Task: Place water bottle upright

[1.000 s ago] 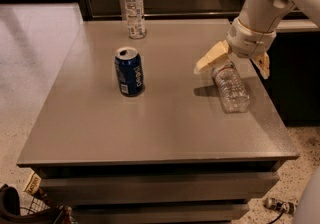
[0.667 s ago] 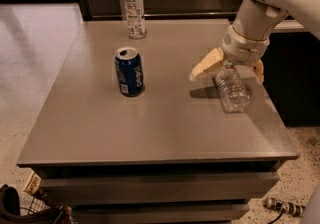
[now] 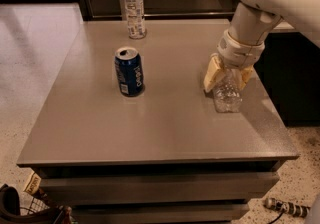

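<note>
Close to the surface's point(image 3: 165, 133) right edge, the water bottle point(image 3: 228, 97) lies tipped, base toward the camera. The gripper point(image 3: 227, 82) sits over its upper end, yellow fingers point(image 3: 212, 74) closing in on it from both sides. Open room spreads leftward to the blue can point(image 3: 129, 71); a slimmer bottle point(image 3: 134, 7) stands near the far edge.

Office lounge perhaps — grey table point(image 3: 150, 133), speckled floor point(image 3: 30, 58), claw point(image 3: 227, 84) at table edge

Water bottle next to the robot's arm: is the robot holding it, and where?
Not yet: the gripper is still closing on the water bottle near its top end, one yellowish finger on each side.
</note>
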{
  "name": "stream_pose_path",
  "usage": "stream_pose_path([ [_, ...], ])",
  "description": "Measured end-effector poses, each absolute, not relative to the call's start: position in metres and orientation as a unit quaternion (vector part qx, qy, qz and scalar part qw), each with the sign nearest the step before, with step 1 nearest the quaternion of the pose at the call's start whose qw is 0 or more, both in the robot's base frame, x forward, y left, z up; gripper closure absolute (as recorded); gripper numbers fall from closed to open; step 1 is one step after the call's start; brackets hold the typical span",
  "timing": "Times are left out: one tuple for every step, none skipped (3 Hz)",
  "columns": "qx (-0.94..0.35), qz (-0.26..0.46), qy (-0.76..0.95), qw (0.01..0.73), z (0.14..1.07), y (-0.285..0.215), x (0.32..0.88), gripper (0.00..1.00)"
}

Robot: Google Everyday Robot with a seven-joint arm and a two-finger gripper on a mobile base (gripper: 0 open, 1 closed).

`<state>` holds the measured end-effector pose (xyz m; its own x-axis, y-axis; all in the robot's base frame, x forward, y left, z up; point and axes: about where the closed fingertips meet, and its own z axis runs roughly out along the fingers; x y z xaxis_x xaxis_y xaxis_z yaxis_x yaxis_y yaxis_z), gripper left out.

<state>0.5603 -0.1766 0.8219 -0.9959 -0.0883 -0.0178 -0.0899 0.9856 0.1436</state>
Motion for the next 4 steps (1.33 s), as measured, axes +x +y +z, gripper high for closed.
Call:
stream_pose_path([
  [-0.045,0.073,0.996,0.006,0.8209,-0.1758,0.5611,0.68],
  [-0.046,0.073,0.996,0.007,0.8199,-0.1749,0.5618,0.92],
  [-0.046,0.073,0.996,0.007,0.8199,-0.1747,0.5620,1.00],
  [-0.046,0.073,0.996,0.007,0.8199,-0.1747,0.5620,1.00],
])
